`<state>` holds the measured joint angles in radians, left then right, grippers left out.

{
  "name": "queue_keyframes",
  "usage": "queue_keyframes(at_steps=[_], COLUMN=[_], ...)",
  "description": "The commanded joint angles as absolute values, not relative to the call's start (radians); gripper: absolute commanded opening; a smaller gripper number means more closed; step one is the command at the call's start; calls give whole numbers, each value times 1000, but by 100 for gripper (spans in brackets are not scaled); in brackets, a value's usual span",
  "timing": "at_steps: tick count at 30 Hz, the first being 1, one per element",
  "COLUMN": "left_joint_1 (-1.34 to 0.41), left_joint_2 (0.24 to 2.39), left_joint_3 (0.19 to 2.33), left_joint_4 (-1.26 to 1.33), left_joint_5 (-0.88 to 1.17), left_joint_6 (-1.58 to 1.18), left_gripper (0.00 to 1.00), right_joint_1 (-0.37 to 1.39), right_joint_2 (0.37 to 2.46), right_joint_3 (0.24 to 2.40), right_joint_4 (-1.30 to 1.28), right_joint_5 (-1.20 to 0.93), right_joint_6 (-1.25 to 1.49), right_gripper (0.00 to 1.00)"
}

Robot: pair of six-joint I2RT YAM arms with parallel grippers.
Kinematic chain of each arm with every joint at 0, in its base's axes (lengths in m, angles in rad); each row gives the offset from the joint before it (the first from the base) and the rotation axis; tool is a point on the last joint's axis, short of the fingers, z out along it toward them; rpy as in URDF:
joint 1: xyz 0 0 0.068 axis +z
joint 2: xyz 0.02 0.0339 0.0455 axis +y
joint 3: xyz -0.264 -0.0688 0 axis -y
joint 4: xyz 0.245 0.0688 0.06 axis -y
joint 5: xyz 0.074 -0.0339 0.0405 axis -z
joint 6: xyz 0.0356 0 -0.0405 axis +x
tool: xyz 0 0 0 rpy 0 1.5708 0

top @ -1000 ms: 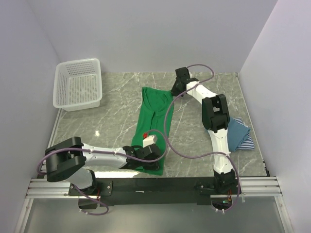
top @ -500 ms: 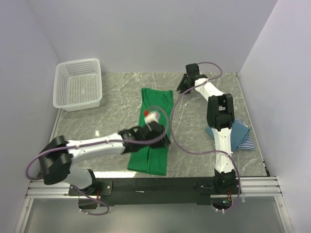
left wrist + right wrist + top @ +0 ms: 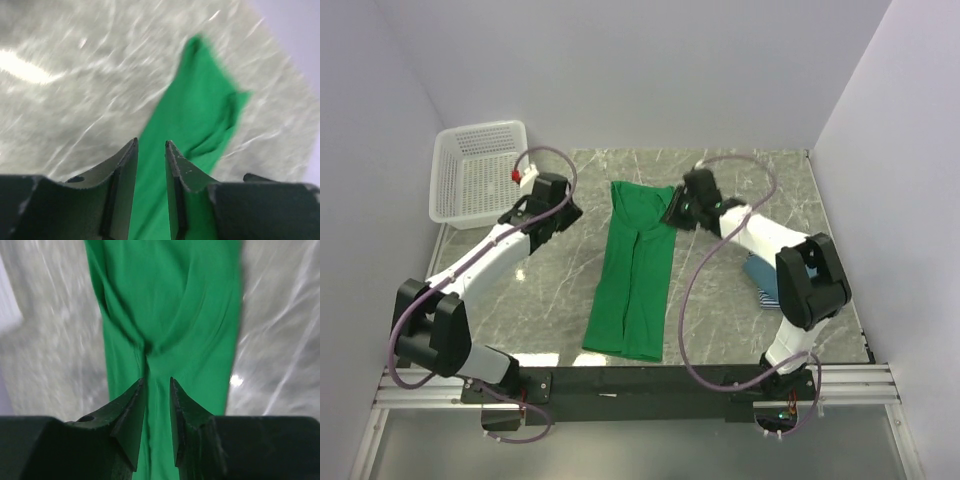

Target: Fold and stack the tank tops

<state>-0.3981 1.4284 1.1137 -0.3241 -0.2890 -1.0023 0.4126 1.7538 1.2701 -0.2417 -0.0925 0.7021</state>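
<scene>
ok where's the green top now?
Top view: green tank top lies mid-table, right of the white basket; right end effector over its far-right corner.

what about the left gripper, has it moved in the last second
Yes: the left gripper left the green top's near end, going back and left toward the basket.

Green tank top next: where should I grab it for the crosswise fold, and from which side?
Probably the two far corners of the green tank top. It lies flat as a long narrow strip, and its far end sits between both arms. Bring the left gripper in from the strip's left edge and the right gripper from its right edge, pinching low.
</scene>
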Motion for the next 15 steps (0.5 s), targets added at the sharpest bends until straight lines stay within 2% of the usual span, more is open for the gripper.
queue_keyframes(at_steps=[1,4,7,8,10,11,15], left_joint_1=[-406,-410,-437,-471,-511,-565,-777], left_joint_2=[1357,1226,1100,1074,1014,1000,959], left_joint_3=[1008,801,635,585,551,534,535], left_joint_4=[-325,-266,-275,-290,-365,-391,-557], left_joint_5=[-203,-143,-103,-104,-132,-143,-257], left_joint_6=[-966,-997,-1025,-1031,-1084,-1104,-1331], left_gripper=[35,41,45,50,50,54,52], right_joint_1=[492,532,642,708,768,802,1012], right_joint_2=[1666,1527,1381,1347,1254,1223,1072], right_joint_3=[1073,888,760,732,645,614,512], right_joint_4=[-181,-120,-135,-164,-181,-196,-274], right_joint_5=[-61,-51,-5,20,29,41,115], right_joint_6=[730,767,805,833,876,931,1066], right_gripper=[33,35,38,41,43,44,48])
